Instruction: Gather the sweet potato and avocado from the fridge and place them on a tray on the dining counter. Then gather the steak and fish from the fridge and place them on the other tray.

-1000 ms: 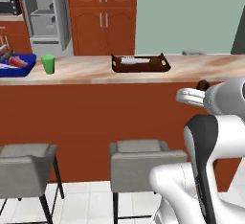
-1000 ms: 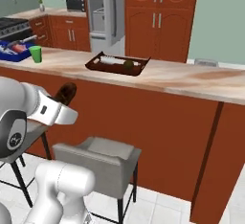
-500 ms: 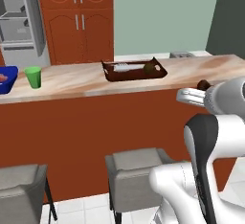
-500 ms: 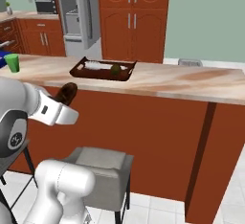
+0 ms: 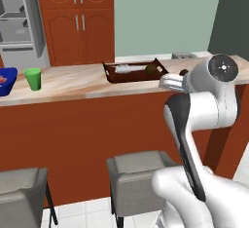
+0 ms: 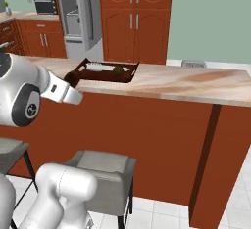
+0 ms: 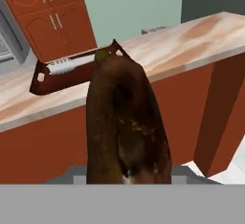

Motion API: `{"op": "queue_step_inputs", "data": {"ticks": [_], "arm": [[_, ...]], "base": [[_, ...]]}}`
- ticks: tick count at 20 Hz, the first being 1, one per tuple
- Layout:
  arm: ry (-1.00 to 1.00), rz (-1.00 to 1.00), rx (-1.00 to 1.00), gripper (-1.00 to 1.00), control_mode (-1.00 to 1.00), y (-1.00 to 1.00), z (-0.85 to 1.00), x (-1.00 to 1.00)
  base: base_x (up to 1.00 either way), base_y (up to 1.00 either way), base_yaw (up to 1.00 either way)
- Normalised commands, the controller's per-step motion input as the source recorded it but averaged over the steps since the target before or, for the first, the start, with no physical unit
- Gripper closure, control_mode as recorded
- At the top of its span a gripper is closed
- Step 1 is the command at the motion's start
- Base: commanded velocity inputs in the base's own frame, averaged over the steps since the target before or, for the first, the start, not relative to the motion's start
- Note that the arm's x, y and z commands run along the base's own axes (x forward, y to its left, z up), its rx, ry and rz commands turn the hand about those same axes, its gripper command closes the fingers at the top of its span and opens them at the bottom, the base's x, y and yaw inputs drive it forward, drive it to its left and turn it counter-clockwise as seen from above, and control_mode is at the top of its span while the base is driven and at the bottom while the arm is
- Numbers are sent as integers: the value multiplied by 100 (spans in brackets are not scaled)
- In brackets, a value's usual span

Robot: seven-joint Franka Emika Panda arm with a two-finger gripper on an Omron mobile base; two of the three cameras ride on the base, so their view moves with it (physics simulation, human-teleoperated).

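My gripper is shut on the sweet potato, a dark reddish-brown lump that hides the fingertips in the hand view. It shows as a dark lump at the arm's end, the gripper held level with the dining counter edge, short of the dark brown tray. That tray holds a green avocado and a pale long item. The blue tray sits far left with something red in it. The silver fridge stands open behind.
A green cup stands beside the blue tray. A grey toaster sits at the counter's far edge. Two grey stools stand below the counter front. A black toaster oven is on the wall counter.
The base has driven, so both base views shifted and the counter and brown tray appear nearer; the blue tray slid to the left edge. The gripper keeps hold of the sweet potato.
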Motion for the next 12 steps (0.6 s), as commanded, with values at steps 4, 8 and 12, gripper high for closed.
{"op": "queue_step_inputs", "data": {"ticks": [4,8,12], "arm": [[19,8,0,100,-100,42,30,96],[19,11,0,100,-100,29,16,74],[5,9,0,100,-100,14,-4,59]], "base": [[0,0,0],[0,0,0],[0,0,0]]}}
